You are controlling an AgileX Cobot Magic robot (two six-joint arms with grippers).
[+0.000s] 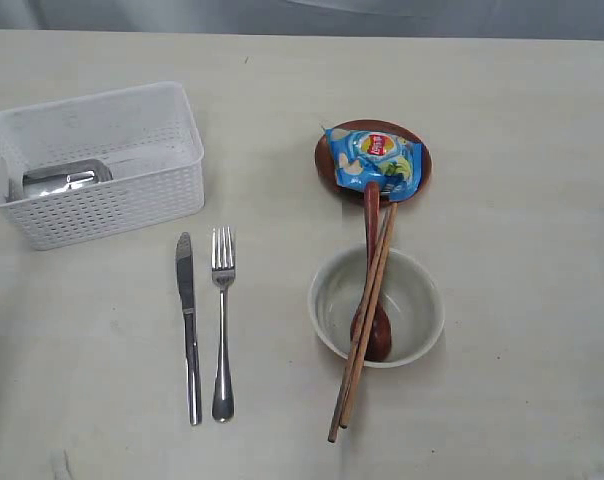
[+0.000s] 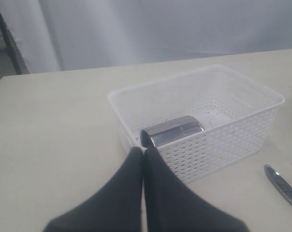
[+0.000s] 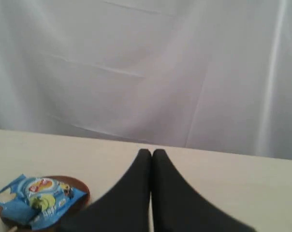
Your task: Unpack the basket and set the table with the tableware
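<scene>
Beyond the large pale cream-beige tabletop [image 1: 542, 120] we see a white creased fabric curtain [image 3: 136, 72] filling the backdrop under soft, even light; a dark slanted post [image 2: 5, 30] stands beside it.

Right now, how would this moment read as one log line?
basket: steel cup inside | knife, fork: side by side on table | bowl: spoon inside, chopsticks across | plate: under chip bag | left gripper, right gripper: shut, empty

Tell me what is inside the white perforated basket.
One shiny steel cup lies on its side inside the white plastic basket. Whatever might sit beneath the cup is hidden.
</scene>
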